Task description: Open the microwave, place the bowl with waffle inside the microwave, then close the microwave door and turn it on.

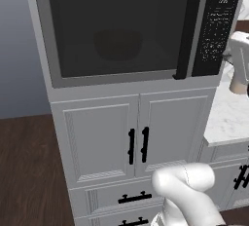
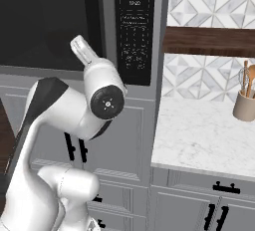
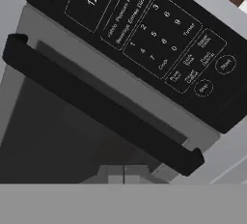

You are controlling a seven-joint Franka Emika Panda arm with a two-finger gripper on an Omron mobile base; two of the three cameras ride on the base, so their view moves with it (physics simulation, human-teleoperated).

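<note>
The gripper [image 3: 123,175] is closed and empty, just before the shut microwave door [image 1: 114,30]. Past it runs the stiff black handle [image 3: 96,105]; beyond, the control panel [image 3: 154,35], whose small start button [image 3: 226,64] likely needs a light, square fingertip press

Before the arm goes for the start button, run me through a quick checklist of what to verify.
1. Microwave door closed against the frame: ok, flush in both base views.
2. Bowl inside: ok, a dim round shape shows behind the glass; the waffle cannot be made out.
3. Control panel facing the hand camera: ok, the Start button is readable at its far end.
4. Gripper shut for pressing: ok.
5. Gripper lined up with Start: cannot tell; the bar handle sits nearer the fingertips.
6. Microwave running: cannot tell; the display shows 12:20.
</note>
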